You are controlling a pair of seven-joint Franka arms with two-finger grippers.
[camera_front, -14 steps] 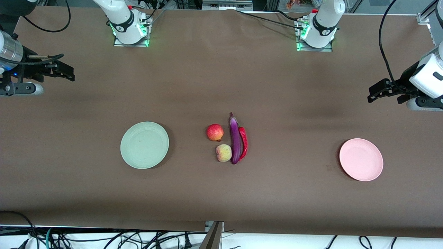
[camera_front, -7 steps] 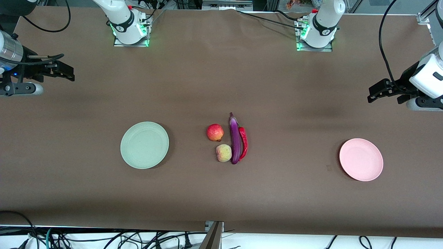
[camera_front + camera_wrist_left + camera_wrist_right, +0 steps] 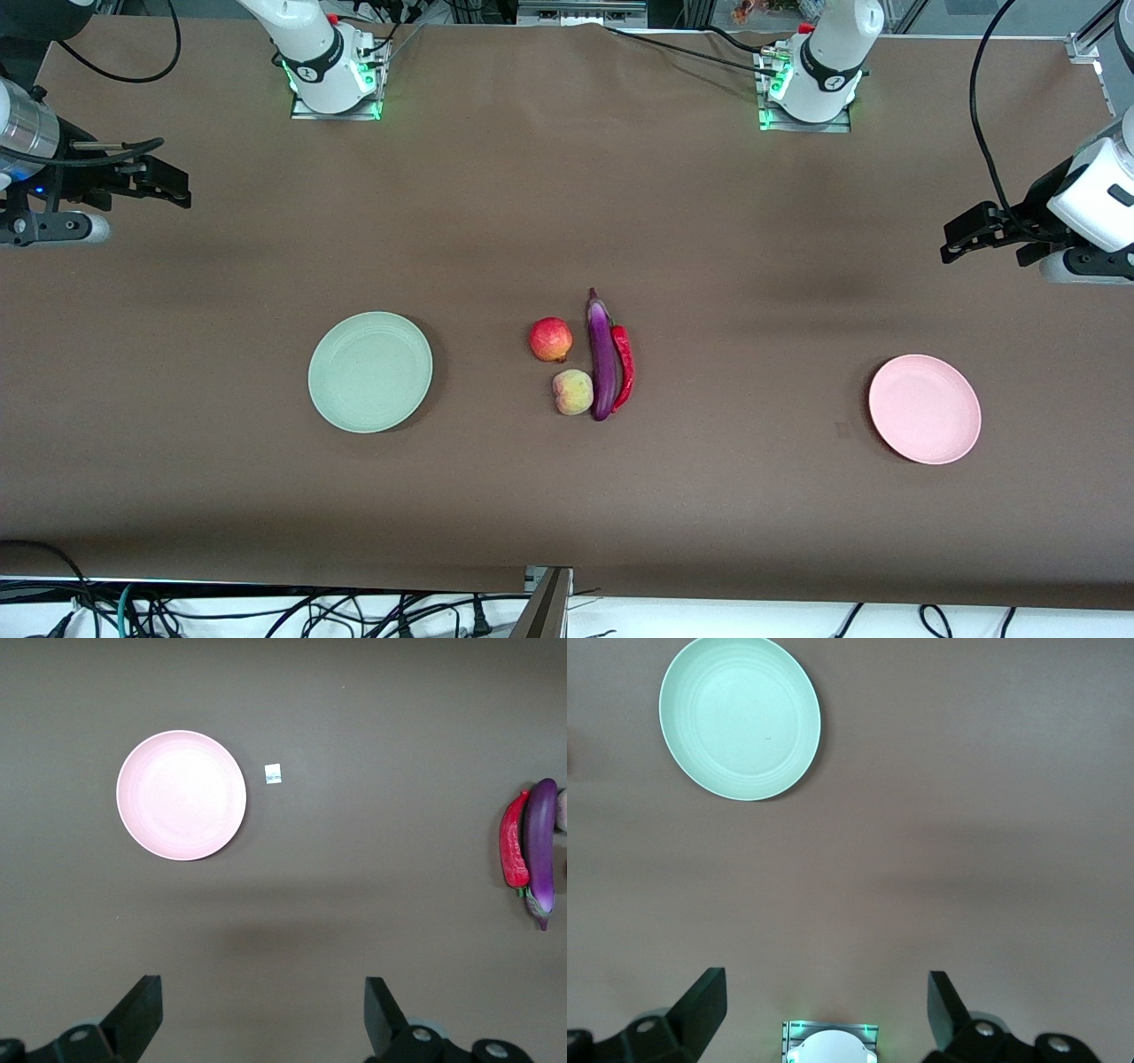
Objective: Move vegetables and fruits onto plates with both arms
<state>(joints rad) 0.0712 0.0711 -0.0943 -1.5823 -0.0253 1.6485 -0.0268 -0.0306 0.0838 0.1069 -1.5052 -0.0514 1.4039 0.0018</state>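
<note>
A purple eggplant (image 3: 602, 359) lies in the table's middle with a red chili pepper (image 3: 624, 366) touching it on the side toward the left arm's end. A red pomegranate-like fruit (image 3: 550, 339) and a pale peach (image 3: 573, 392) sit beside the eggplant toward the right arm's end. The pale green plate (image 3: 370, 372) and the pale pink plate (image 3: 924, 408) both lie bare. My left gripper (image 3: 961, 239) hangs open over the table's left-arm end, well above the pink plate (image 3: 181, 795). My right gripper (image 3: 168, 188) hangs open at the other end, high above the green plate (image 3: 740, 718). Eggplant (image 3: 541, 848) and chili (image 3: 514, 841) show in the left wrist view.
A small white tag (image 3: 273, 773) lies on the brown table cover (image 3: 567, 496) beside the pink plate. The two arm bases (image 3: 330, 66) (image 3: 811, 75) stand along the edge farthest from the front camera. Cables hang past the near edge.
</note>
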